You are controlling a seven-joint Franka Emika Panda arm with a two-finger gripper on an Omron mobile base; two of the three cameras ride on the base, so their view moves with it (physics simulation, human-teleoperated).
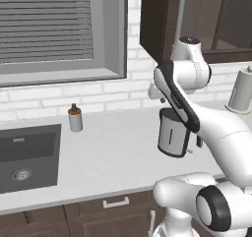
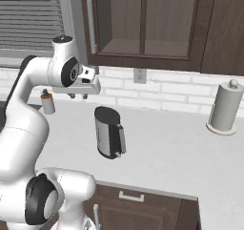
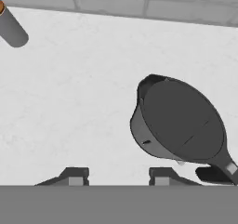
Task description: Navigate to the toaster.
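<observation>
The toaster is out of view. My gripper (image 2: 78,96) hangs open above the white counter (image 2: 167,148) near the brick back wall, with nothing between its fingertips (image 3: 74,176). Just in front of it and lower stands a dark grey rounded kettle (image 2: 108,131) with a side handle and a closed lid (image 3: 181,121). The same kettle (image 1: 172,133) sits partly behind my forearm in the left base view.
A small soap dispenser (image 1: 75,118) with an orange collar stands by the wall, next to a dark sink (image 1: 29,155) on the left. A paper towel holder (image 2: 224,107) is at the right. Dark wall cabinets (image 2: 143,24) hang above, and drawers (image 2: 131,195) sit below the counter edge.
</observation>
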